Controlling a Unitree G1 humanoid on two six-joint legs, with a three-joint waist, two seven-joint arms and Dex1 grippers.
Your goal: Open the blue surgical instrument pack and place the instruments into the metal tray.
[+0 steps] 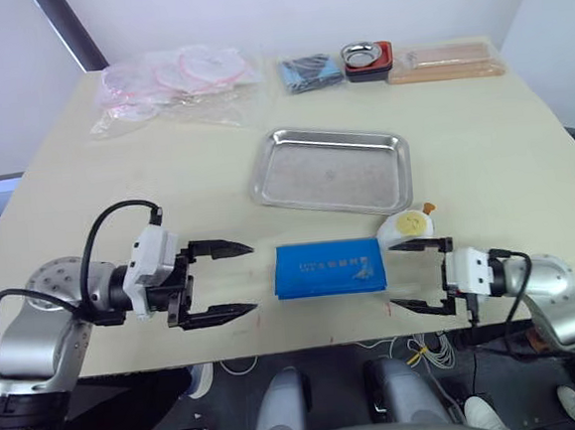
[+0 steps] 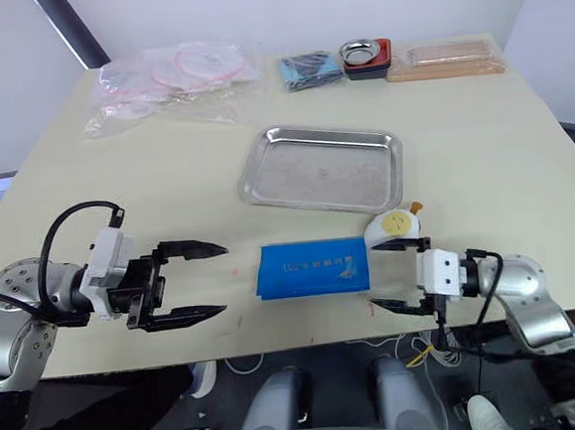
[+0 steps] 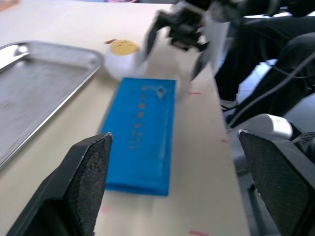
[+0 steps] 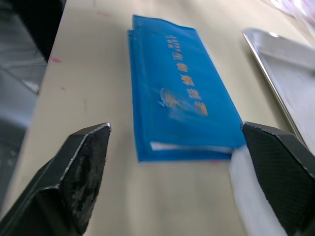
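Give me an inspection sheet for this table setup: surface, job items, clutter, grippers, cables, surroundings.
Surface: pale table, small red marks near the front edge.
Job's things: blue surgical instrument pack lies flat and closed near the front edge; metal tray behind it holds nothing; no instruments seen.
Clutter: small white round object with a yellow top beside the pack's right end; clear plastic bags, dark blue bundle, small steel bowl and a wrapped tan package along the far edge.
Grippers: left gripper open, left of the pack; right gripper open, right of it; neither touches it.
Cables: black cables loop over both arms; white cables below the table.
Surroundings: white wall behind.
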